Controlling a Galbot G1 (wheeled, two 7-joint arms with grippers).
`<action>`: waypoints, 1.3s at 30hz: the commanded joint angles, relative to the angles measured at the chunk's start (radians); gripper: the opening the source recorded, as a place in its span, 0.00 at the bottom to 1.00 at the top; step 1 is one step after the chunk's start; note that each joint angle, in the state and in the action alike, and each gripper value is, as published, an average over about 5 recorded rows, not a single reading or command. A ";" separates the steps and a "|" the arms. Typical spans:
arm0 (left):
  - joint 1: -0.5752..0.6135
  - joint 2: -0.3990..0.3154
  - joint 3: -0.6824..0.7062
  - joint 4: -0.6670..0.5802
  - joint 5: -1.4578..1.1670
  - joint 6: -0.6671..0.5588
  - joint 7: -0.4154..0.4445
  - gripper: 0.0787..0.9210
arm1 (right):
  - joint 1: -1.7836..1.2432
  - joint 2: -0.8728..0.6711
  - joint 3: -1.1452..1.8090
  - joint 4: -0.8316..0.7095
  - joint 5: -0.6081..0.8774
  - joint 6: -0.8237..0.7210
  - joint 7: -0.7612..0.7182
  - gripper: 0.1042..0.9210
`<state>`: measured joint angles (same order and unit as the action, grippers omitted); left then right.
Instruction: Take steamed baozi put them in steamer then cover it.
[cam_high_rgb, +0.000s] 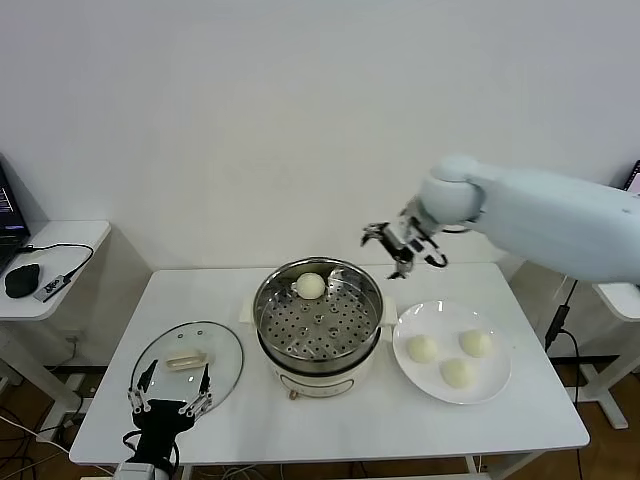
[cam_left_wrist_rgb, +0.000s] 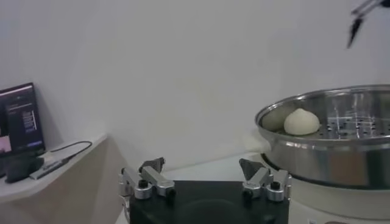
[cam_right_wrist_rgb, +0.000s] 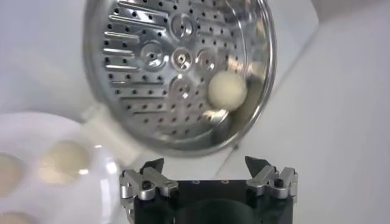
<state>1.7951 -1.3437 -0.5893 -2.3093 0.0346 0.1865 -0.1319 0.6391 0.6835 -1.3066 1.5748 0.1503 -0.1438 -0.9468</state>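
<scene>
One bun in, three waiting

The right claw (cam_high_rgb: 403, 247) hung spread and empty beyond the steamer (cam_high_rgb: 318, 318), which held one baozi (cam_high_rgb: 311, 286). Three (cam_high_rgb: 423, 348) sat on the plate (cam_high_rgb: 497, 383): soft, light, best pinched gently across their sides. The left claw (cam_high_rgb: 170, 391) idled open near the glass lid (cam_high_rgb: 187, 361)

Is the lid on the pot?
No. The lid lies flat on the table, left of the open steamer.

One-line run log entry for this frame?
right gripper: open, above steamer rim | buns: one in steamer, three on plate | lid: off | left gripper: open, parked
</scene>
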 joint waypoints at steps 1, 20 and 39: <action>-0.005 0.006 -0.015 0.004 0.000 0.005 0.023 0.88 | -0.046 -0.237 0.013 0.155 0.040 -0.149 -0.027 0.88; 0.016 -0.010 -0.015 0.010 0.018 0.004 0.027 0.88 | -0.545 -0.106 0.265 -0.094 -0.202 -0.123 0.040 0.88; 0.023 -0.012 -0.026 0.017 0.021 0.005 0.027 0.88 | -0.611 0.110 0.318 -0.314 -0.202 -0.105 0.035 0.87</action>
<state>1.8166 -1.3558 -0.6152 -2.2934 0.0564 0.1918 -0.1059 0.0589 0.7461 -1.0087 1.3157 -0.0452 -0.2513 -0.9160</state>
